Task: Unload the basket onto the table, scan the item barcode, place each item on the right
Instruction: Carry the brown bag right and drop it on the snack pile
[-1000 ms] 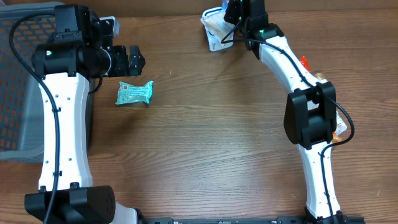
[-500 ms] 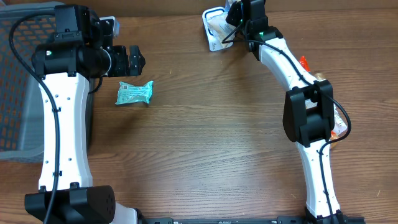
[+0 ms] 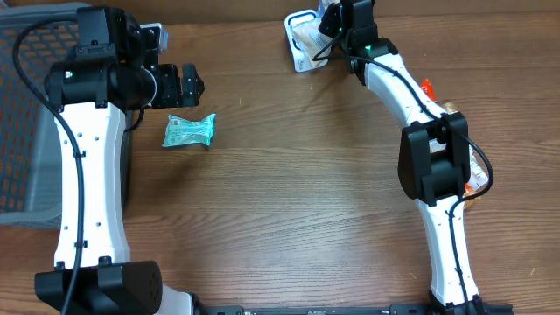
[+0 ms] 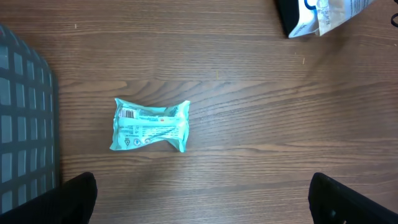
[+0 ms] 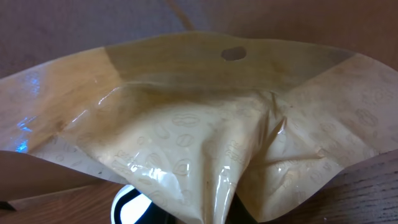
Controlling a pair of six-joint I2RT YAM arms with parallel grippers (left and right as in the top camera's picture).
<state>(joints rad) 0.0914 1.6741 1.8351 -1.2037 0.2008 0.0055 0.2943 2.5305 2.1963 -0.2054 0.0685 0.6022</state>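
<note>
My right gripper [image 3: 336, 19] is at the far edge of the table, shut on a glossy tan pouch [image 5: 205, 124], the item. The pouch fills the right wrist view and is pinched at its lower fold, hiding the fingers. A white and black scanner [image 5: 132, 204] peeks out under the pouch [image 3: 306, 37]. No barcode shows on the visible side. My left gripper [image 3: 187, 83] hangs open and empty above a teal packet [image 3: 190, 130], which lies flat on the wood [image 4: 149, 124], printed side up, ahead of the left gripper [image 4: 202, 208].
A dark mesh basket [image 3: 22, 114] stands at the left edge, close to the left arm, and shows in the left wrist view as the basket [image 4: 25, 130]. Several snack packets [image 3: 477, 175] lie by the right arm's elbow at the right edge.
The right gripper has shifted slightly with the pouch at the far edge of the table. The left arm and the teal packet have not moved.
</note>
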